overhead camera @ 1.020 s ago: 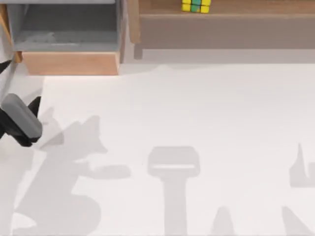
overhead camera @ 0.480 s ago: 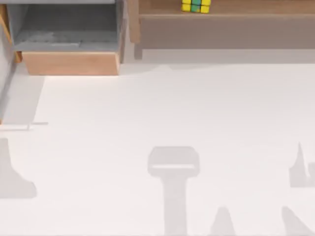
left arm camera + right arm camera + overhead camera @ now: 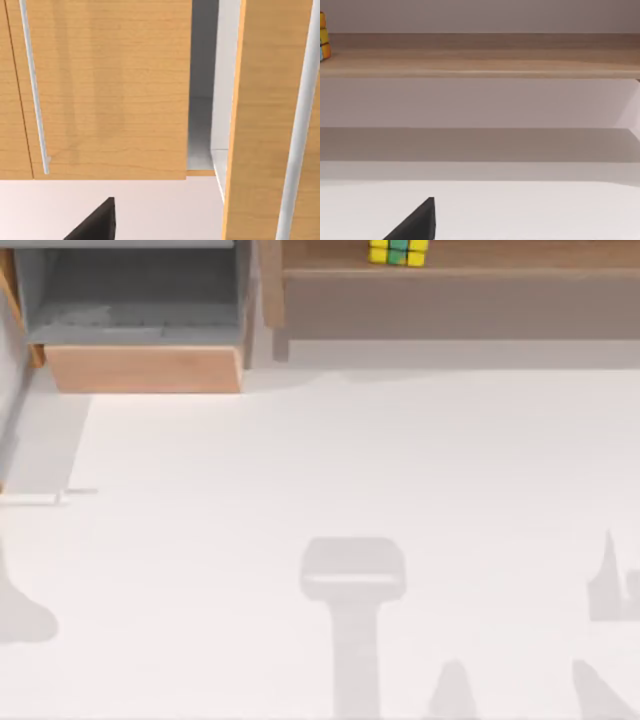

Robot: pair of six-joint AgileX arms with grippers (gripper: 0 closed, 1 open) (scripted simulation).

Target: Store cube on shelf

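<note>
Cube [image 3: 398, 251]: small, rigid, likely light, smooth-tiled and liable to slip, best pinched across opposite flat faces; rests on the shelf [image 3: 500, 255] top board; state of either tool cannot be told.

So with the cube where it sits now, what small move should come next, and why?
Probably none beyond keeping both arms parked. The cube already rests on the shelf top board, upright and free of any hand, and the right wrist view shows it sitting on that board too. The task looks finished.
</note>
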